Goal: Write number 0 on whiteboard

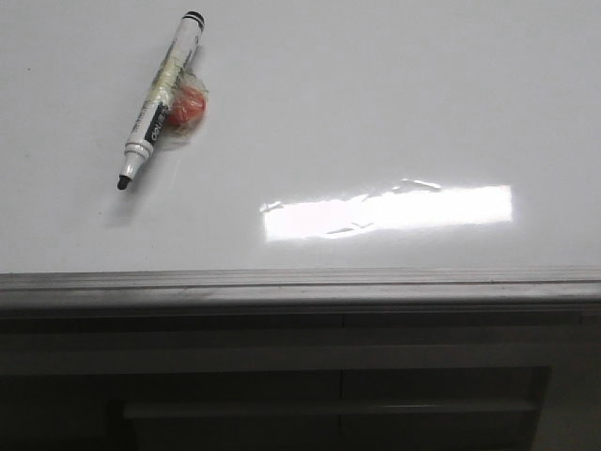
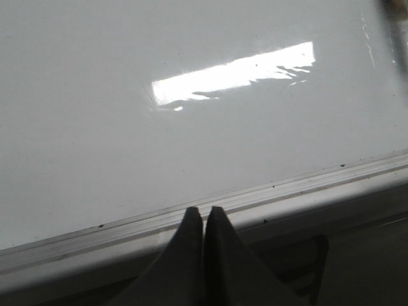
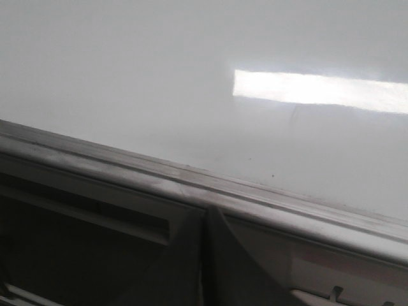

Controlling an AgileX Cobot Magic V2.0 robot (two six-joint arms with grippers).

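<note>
With both dark grippers [image 2: 204, 213] [image 3: 204, 213] pressed together and empty, the light, slick white-barrelled marker [image 1: 161, 98] at ten o'clock on the glossy white whiteboard [image 1: 376, 113] wants a mid-barrel pinch.

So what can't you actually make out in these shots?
- Front view: marker label too small to read; red lump beside it blurred, unidentifiable.
- Front view: neither arm appears.
- Left wrist view: whiteboard far corner cut off.
- Right wrist view: dark space under the rail unlit.

A bright rectangular glare patch sits on the glossy whiteboard [image 1: 376, 103], right of centre near its front rail. The marker [image 1: 161, 97] casts a soft shadow, and below the rail all is dim. Both wrist views are soft and grainy.
</note>
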